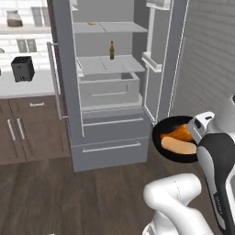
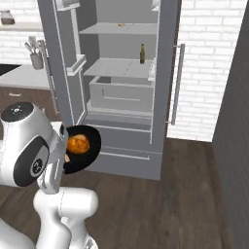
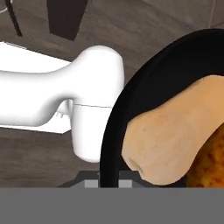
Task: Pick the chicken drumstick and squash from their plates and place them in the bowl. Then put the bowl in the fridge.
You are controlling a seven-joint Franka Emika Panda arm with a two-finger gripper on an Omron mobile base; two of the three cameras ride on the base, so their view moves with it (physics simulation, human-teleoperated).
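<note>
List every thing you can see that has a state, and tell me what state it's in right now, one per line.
Fridge: both doors open, shelves and drawers showing.
Fridge drawer: pushed in.
Bottle: upright on a fridge shelf.
Bowl: held up in the air in front of the fridge, gripped at its rim.
Squash: lying inside the bowl.
Chicken drumstick: inside the bowl, beside the squash.
Gripper: jaws shut on the bowl's rim.

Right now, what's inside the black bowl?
The black bowl holds the pale squash and the orange-brown chicken drumstick side by side. The bowl's bottom beneath them is covered, and the arm hides one edge.
</note>
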